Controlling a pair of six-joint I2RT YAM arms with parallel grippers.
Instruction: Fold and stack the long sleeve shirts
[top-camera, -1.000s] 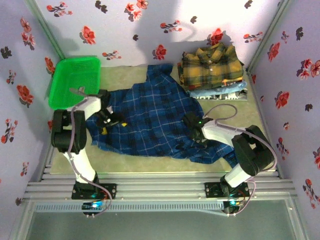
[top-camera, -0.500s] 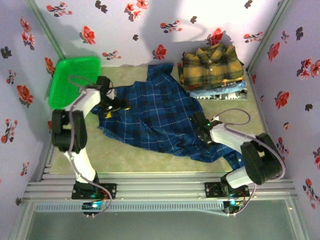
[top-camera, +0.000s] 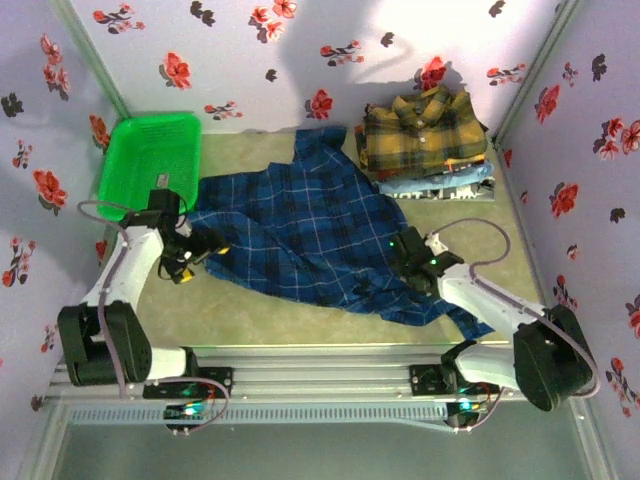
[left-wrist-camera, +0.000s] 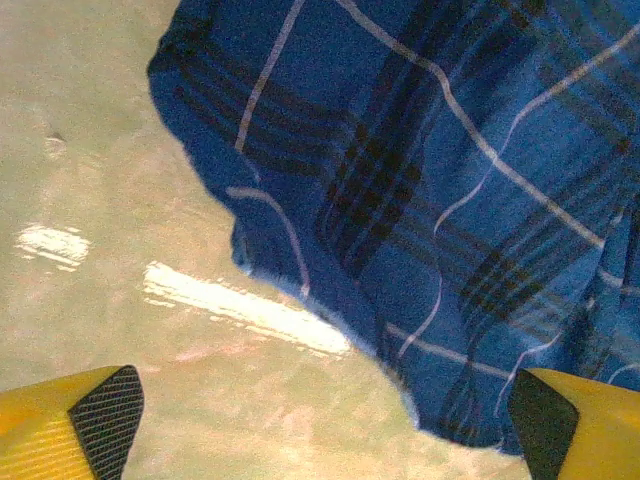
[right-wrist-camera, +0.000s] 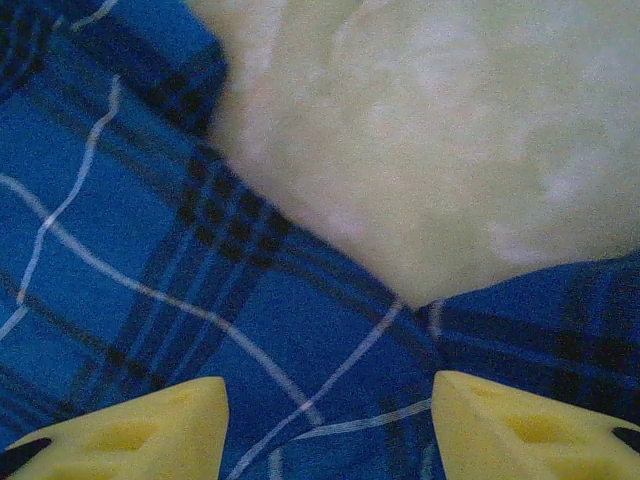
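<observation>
Blue shirt (top-camera: 300, 225) lies spread but rumpled on the bench (top-camera: 250, 312) beside the folded stack (top-camera: 425, 135), likely laid out for folding, with the left hand (top-camera: 200, 258) released at its left edge and the right hand (top-camera: 405, 250) parted over its right part, grasping nothing.

I see a pale olive table (top-camera: 215, 310), with the arm bases at 6 o'clock. A blue shirt (top-camera: 300, 225) lies rumpled across the middle of the table, running from 12 o'clock down to 5 o'clock. A green basket (top-camera: 148, 160) stands at 10 o'clock, near the shirt's edge. At 1 o'clock, just beside the shirt, sits a folded stack (top-camera: 425, 145) with light blue cloth at its base.
</observation>
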